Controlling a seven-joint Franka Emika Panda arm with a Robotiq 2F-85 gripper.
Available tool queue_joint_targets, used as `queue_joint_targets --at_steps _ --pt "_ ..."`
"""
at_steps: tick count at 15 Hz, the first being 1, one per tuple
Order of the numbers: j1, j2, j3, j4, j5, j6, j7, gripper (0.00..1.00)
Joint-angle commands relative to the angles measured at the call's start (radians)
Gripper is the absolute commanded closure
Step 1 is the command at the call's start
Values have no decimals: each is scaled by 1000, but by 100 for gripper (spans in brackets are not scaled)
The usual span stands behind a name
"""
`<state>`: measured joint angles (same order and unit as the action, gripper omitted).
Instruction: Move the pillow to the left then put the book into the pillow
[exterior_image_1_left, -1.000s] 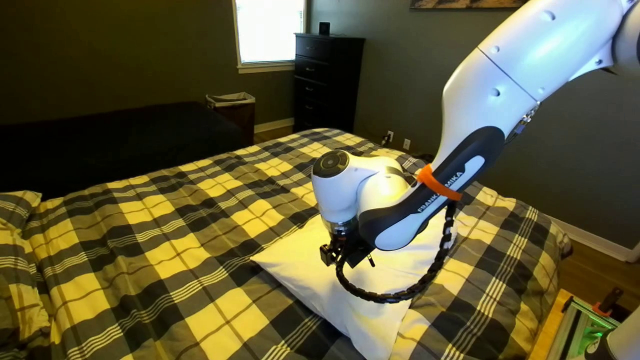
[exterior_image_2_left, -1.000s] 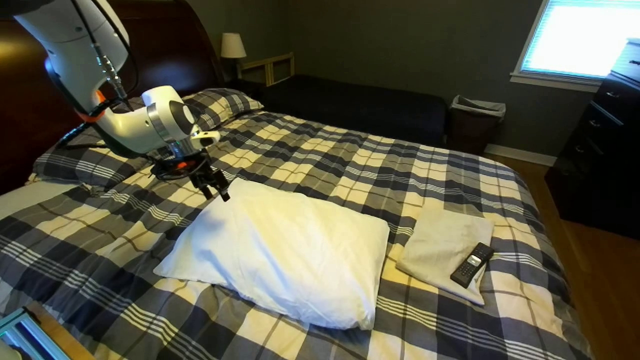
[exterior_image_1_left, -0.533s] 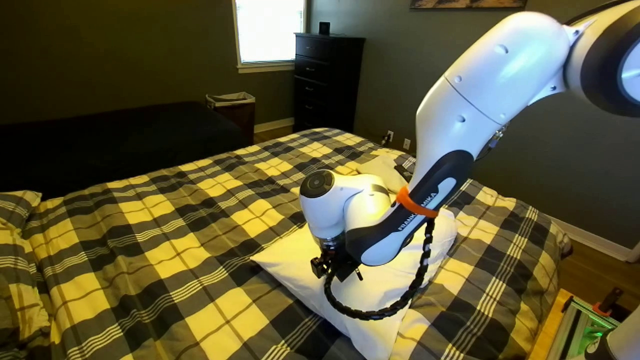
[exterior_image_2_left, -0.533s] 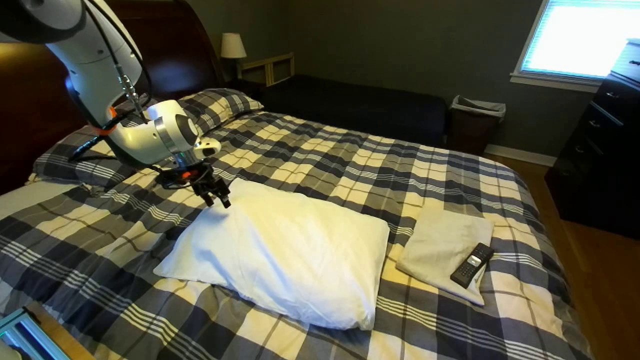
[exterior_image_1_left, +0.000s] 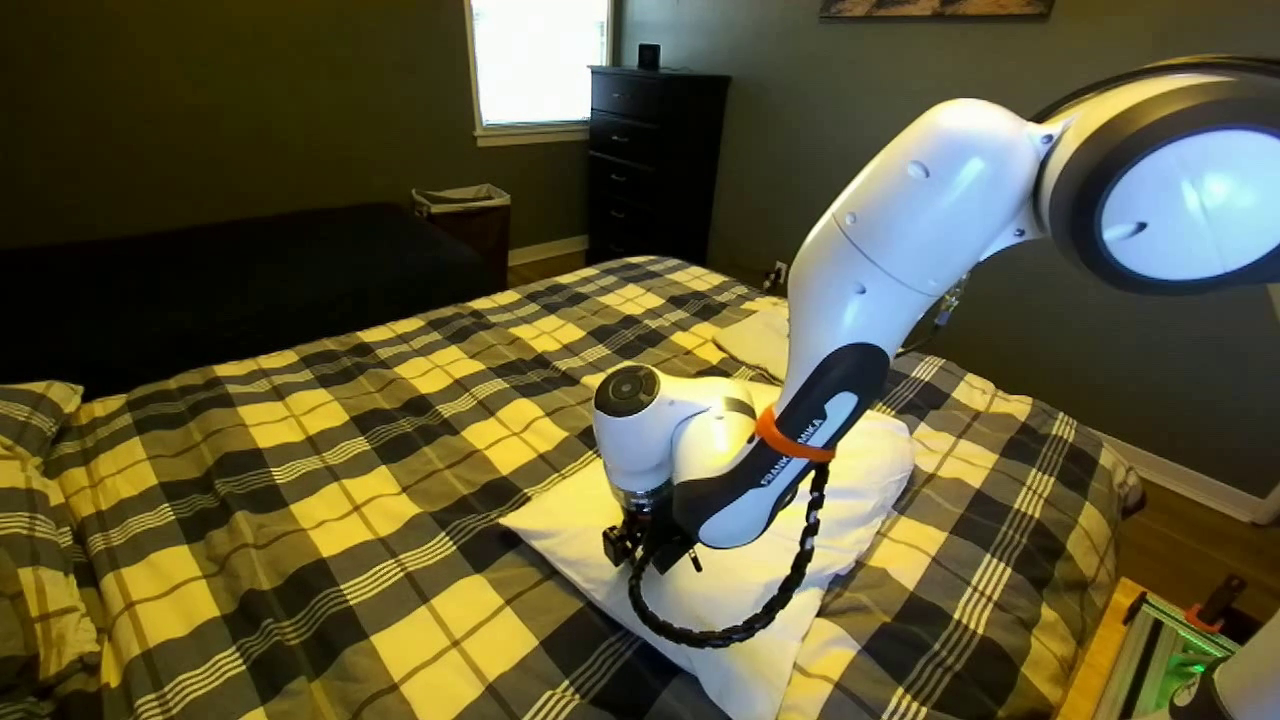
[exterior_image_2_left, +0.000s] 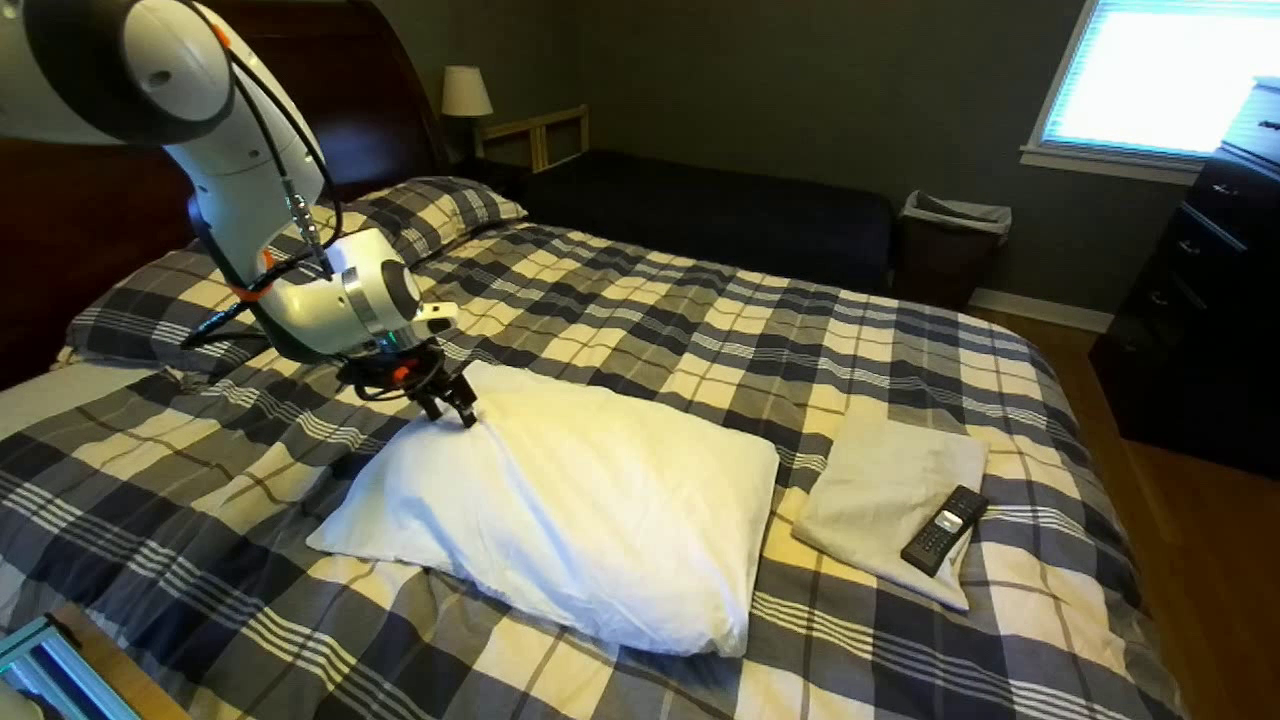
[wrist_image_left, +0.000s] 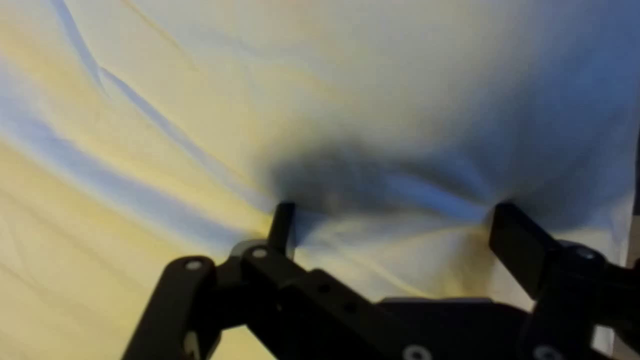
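Observation:
The large white pillow (exterior_image_2_left: 600, 500) lies wrinkled on the plaid bed; it also shows in an exterior view (exterior_image_1_left: 740, 590) partly behind the arm, and fills most of the wrist view (wrist_image_left: 150, 110). My gripper (exterior_image_2_left: 450, 412) is at the pillow's upper left part in that exterior view, its fingertips at the fabric. In the wrist view the two fingers of the gripper (wrist_image_left: 392, 210) stand wide apart, with pillow fabric dented and creased between and around the tips. The fabric is not pinched. The book does not show in any view; it is hidden or out of view.
A dark remote control (exterior_image_2_left: 945, 530) lies on a folded grey cloth (exterior_image_2_left: 870, 480) to the pillow's right in an exterior view. Plaid pillows (exterior_image_2_left: 440, 215) lie by the headboard (exterior_image_2_left: 370, 90). A dark dresser (exterior_image_1_left: 655, 160) and a bin (exterior_image_1_left: 465, 215) stand beyond the bed.
My arm has come down, bringing the gripper from above the pillow to its surface. The fabric near the fingertips is now creased. The pillow has barely moved.

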<state>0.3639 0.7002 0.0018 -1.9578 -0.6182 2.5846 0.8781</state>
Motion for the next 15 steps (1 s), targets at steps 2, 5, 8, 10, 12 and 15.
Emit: queue_joint_targets --at_steps 2,5,8,10,12,15 --pt "17 94 -21 88 74 32 -82 34" --pt "31 108 -29 109 121 28 -127 57" --pt "39 98 -30 105 162 40 -172 77" --pt "47 82 -33 92 175 49 -189 92" --pt "55 59 -31 79 180 54 -208 100" --pt "66 34 -15 73 180 70 -259 98"
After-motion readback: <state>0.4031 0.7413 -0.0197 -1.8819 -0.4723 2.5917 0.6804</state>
